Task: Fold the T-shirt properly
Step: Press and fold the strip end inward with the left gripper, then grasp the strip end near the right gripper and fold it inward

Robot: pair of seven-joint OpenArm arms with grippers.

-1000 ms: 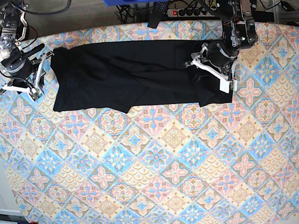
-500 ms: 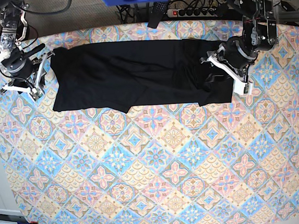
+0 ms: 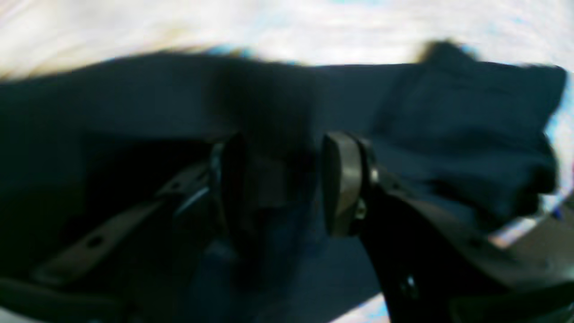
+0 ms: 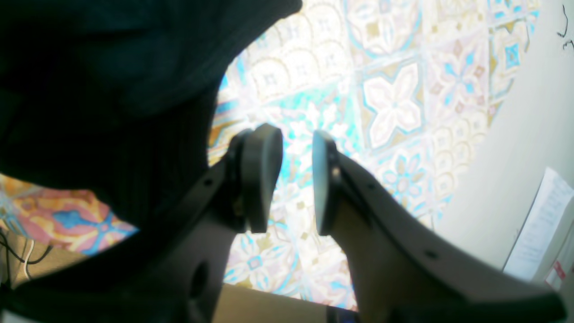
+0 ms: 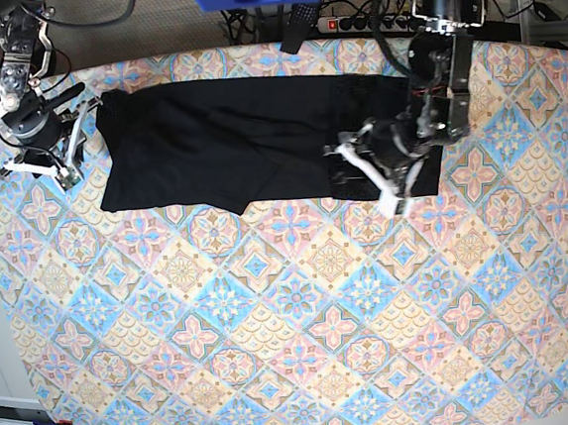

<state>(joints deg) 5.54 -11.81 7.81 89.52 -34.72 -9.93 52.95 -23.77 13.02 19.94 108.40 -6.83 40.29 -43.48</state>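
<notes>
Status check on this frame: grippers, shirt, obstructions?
Left gripper open over T-shirt end. Right gripper open, empty, beside shirt. Shirt in long band on table. Nothing in the way.

T-shirt lies across the far part of the tablecloth, long axis side to side. Left gripper over its right end in base view. Right gripper on bare cloth just beside its opposite end. Power strip behind the far edge.

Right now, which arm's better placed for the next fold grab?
Left. The left gripper is over the T-shirt, jaws apart above the cloth. The right gripper is open over bare tablecloth beside the shirt's edge.
</notes>
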